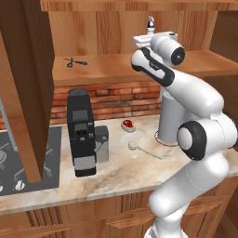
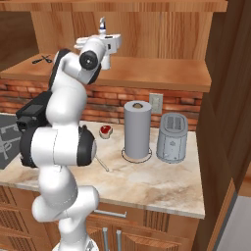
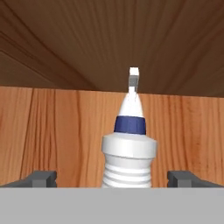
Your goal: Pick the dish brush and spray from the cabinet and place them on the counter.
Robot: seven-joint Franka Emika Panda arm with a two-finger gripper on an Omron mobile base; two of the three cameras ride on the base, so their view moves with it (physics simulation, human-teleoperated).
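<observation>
The spray, a white bottle with a blue collar, stands upright on the cabinet's wooden shelf. My gripper is open, with one fingertip on each side of the bottle's body and a gap on both sides. From the base, the spray's nozzle pokes up just behind my raised hand. The dish brush lies flat on the marbled counter, head to the left, handle running toward the paper towel roll.
Black scissors lie at the shelf's left end. On the counter stand a black coffee machine, a small red object, a grey paper towel roll and a toaster. An open cabinet door hangs at left.
</observation>
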